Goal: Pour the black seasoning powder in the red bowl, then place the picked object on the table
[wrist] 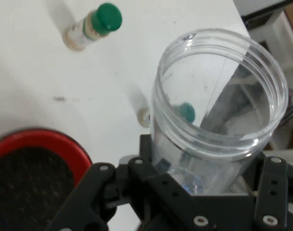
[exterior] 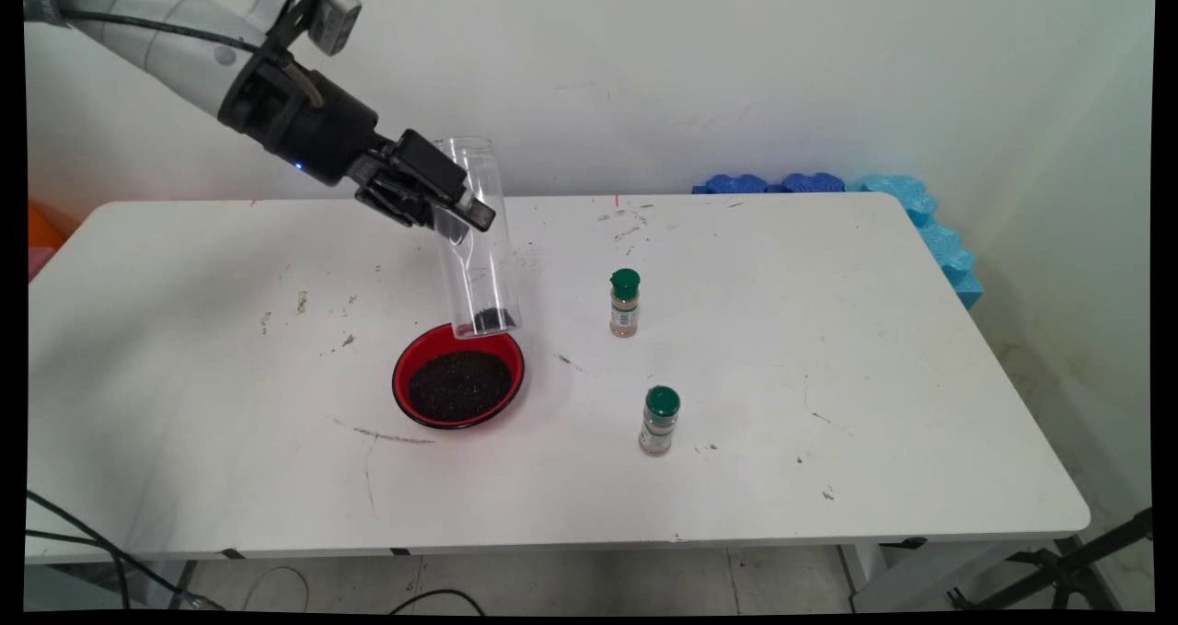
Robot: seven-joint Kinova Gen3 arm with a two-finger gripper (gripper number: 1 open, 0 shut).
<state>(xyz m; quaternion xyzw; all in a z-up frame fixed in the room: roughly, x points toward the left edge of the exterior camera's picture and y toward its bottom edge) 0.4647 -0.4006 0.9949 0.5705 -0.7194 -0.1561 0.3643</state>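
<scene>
My gripper [exterior: 453, 203] is shut on a clear plastic jar [exterior: 479, 257], gripping it about a third of the way down from its top. The jar hangs nearly upright with its mouth up, leaning slightly, and a little dark grain lies in its base. That base hovers over the far rim of a red bowl [exterior: 398, 376] filled with dark grains. In the hand view the jar's open mouth [wrist: 218, 86] fills the right side between the gripper [wrist: 199, 187] linkage, and the red bowl [wrist: 40, 137] shows at lower left.
Two small spice bottles with green caps stand right of the bowl, one farther back [exterior: 624, 303] and one nearer [exterior: 659, 420]. The hand view shows one bottle [wrist: 92, 26] at top left. Blue foam pieces [exterior: 920, 211] line the table's far right corner.
</scene>
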